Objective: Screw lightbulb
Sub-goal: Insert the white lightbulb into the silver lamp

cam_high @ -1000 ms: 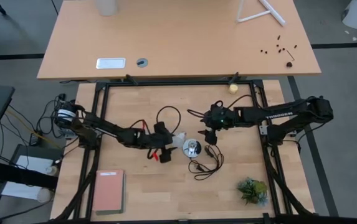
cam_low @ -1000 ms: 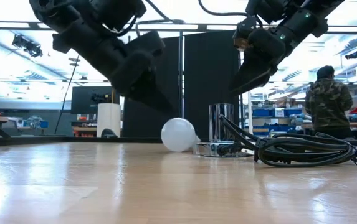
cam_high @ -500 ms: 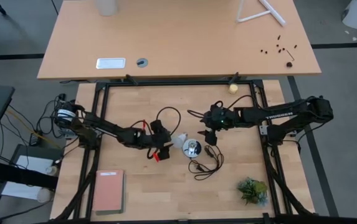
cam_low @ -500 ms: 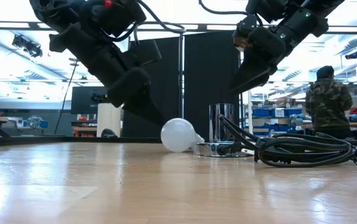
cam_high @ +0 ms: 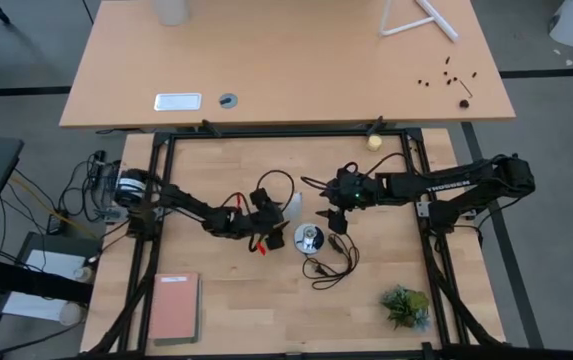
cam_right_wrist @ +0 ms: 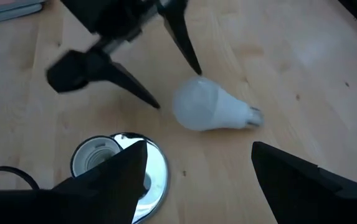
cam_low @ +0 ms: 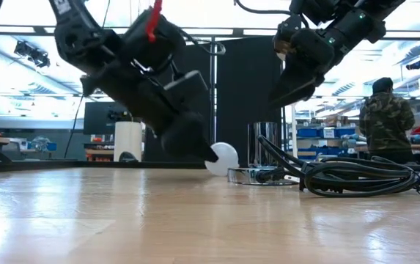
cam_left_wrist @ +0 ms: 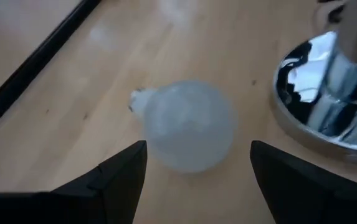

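Near the middle of the high view, a little left of centre, I have the left tool (cam_high: pixel 275 218) low over the table (cam_high: pixel 216 290) with its two fingers spread wide, gripping nothing; the lightbulb (cam_left_wrist: pixel 189 124) lies on its side on the wood just ahead of the open tips, its round end toward the tool and its narrow base pointing away; in the right wrist view the same bulb (cam_right_wrist: pixel 212 112) rests beside the left fingertips (cam_right_wrist: pixel 150 98), and I cannot tell whether one tip touches it; in the low view it shows just right of centre; just right of the bulb in the high view sits the round silver socket (cam_high: pixel 309 238), its black cord (cam_high: pixel 328 265) looping toward the lower frame; right of centre, the right tool (cam_high: pixel 334 222) hangs above the socket with its fingers apart and empty; lower right lies a small green plant (cam_high: pixel 406 306); lower left, a pink book (cam_high: pixel 175 306).
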Motion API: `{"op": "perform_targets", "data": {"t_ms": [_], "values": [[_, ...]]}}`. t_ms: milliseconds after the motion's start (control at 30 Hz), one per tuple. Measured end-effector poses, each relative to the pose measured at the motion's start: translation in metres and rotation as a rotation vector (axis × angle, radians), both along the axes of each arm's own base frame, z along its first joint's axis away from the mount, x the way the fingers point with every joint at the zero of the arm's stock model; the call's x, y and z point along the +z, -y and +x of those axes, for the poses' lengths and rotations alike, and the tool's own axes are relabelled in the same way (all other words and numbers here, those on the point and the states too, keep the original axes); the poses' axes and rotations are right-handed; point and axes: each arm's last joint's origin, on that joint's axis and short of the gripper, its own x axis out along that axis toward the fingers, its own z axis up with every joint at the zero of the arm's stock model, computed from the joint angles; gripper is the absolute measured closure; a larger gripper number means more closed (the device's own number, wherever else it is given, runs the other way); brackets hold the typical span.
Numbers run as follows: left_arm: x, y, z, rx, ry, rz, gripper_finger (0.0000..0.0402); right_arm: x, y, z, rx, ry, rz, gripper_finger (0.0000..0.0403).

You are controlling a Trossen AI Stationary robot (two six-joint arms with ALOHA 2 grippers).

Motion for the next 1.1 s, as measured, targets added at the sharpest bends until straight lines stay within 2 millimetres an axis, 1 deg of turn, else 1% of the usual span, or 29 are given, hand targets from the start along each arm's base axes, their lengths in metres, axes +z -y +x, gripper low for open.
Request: {"op": "perform_targets", "data": {"t_ms": [133,300,500,600,800,867,933,1033,1100], "values": [[-0.011,-0.011,0.006,0.01,0.029,-0.008,0.0113,0.0,0.0,0.0,-0.001,0.003,-0.008,0.0106],[-0.021,-0.026,0.012,-0.004,0.08,-0.05,0.0113,0.0,0.002,0.0,-0.089,0.003,-0.015,0.0106],[-0.02,-0.036,0.021,-0.073,0.166,-0.033,0.0113,-0.003,0.001,-0.003,-0.222,-0.007,0.046,0.0106],[-0.016,-0.04,0.025,-0.101,0.182,-0.021,0.0113,-0.013,-0.002,-0.002,-0.246,-0.024,0.024,0.0106],[-0.008,-0.044,0.032,-0.161,0.228,-0.045,0.0113,-0.038,-0.002,0.006,-0.305,0.01,-0.022,0.0106],[-0.008,-0.044,0.032,-0.16,0.229,-0.045,0.0113,-0.04,-0.002,0.008,-0.33,0.038,-0.042,0.0106],[-0.009,-0.044,0.032,-0.159,0.221,-0.046,0.0113,-0.044,-0.002,0.008,-0.343,0.048,-0.108,0.0106],[-0.01,-0.044,0.032,-0.149,0.203,-0.044,0.0113,-0.058,0.0,0.004,-0.352,0.044,-0.191,0.0106],[-0.012,-0.045,0.031,-0.142,0.192,-0.042,0.0113,-0.068,0.006,-0.001,-0.365,0.072,-0.185,0.0105]]}}
